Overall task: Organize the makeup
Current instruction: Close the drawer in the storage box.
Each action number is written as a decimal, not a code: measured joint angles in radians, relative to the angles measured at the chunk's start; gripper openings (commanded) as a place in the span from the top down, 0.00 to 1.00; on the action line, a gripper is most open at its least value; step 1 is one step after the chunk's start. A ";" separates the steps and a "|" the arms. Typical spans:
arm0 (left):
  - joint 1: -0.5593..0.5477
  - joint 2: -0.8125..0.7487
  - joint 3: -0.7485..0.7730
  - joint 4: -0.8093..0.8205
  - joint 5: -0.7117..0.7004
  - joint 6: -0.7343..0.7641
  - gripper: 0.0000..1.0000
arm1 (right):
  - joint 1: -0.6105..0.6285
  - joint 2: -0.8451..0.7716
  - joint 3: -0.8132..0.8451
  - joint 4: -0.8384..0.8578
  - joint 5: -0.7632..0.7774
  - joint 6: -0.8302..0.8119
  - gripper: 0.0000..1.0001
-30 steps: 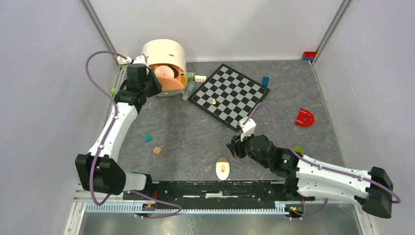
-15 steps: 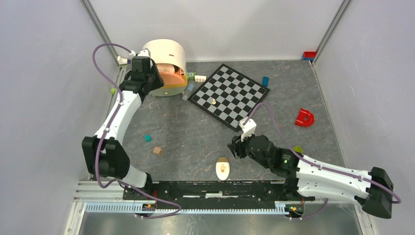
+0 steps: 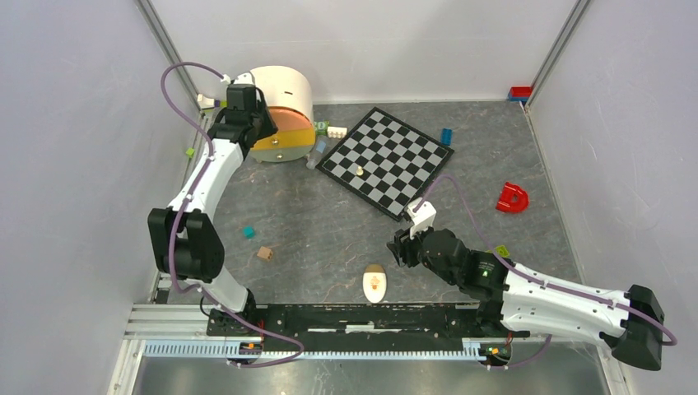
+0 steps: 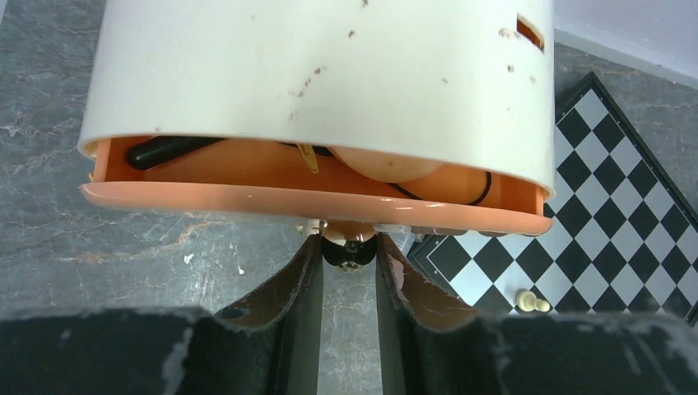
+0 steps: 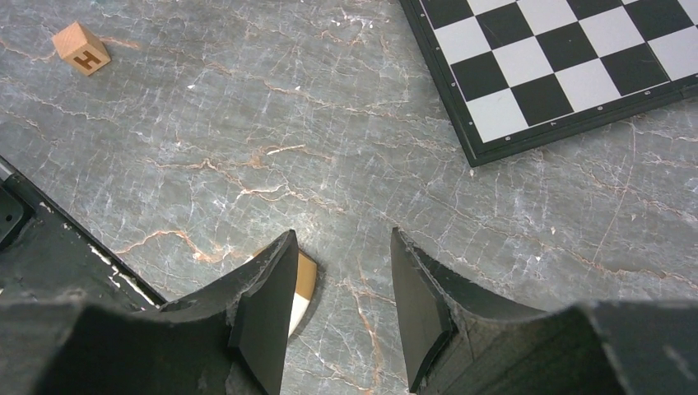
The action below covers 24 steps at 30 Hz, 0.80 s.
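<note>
A cream round case [image 3: 281, 89] with an orange drawer [image 3: 284, 138] stands at the back left. In the left wrist view the drawer [image 4: 313, 196] is slightly open; it holds a black pencil [image 4: 165, 151] and a round peach compact [image 4: 387, 166]. My left gripper [image 3: 257, 132] is shut on the drawer's shiny knob [image 4: 349, 247]. A cream oval [image 3: 374, 284] lies near the front edge. My right gripper [image 3: 397, 247] is open and empty, just right of the oval; in the right wrist view [image 5: 342, 239] the oval [image 5: 304, 284] peeks from behind the left finger.
A black-and-grey chessboard [image 3: 387, 156] with a small pawn [image 3: 360, 170] lies at the back middle. A red D-shaped piece [image 3: 514, 197], a wooden cube [image 3: 264, 253], a teal cube [image 3: 248, 233] and a blue brick [image 3: 446, 136] are scattered around. Side walls stand close.
My left arm has moved toward the case with the knob in its grip, and the orange drawer has slid in almost fully. The right gripper has shifted slightly.
</note>
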 measured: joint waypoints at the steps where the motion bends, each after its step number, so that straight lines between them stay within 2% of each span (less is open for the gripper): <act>1: 0.000 0.006 0.004 0.006 -0.002 0.000 0.77 | 0.000 -0.002 0.000 -0.001 0.002 0.000 0.48; 10: 0.000 0.037 0.026 0.031 -0.018 0.000 0.70 | 0.000 -0.010 -0.002 -0.007 0.016 0.000 0.47; 16: 0.000 0.048 0.035 0.032 -0.018 0.000 0.57 | 0.000 -0.012 -0.002 -0.020 0.019 0.000 0.47; 21: -0.001 0.058 0.035 0.034 -0.014 0.001 0.54 | 0.000 -0.024 -0.002 -0.031 0.024 0.000 0.47; 24: -0.001 0.058 0.035 0.034 -0.012 0.000 0.49 | 0.000 -0.027 -0.002 -0.034 0.024 0.000 0.47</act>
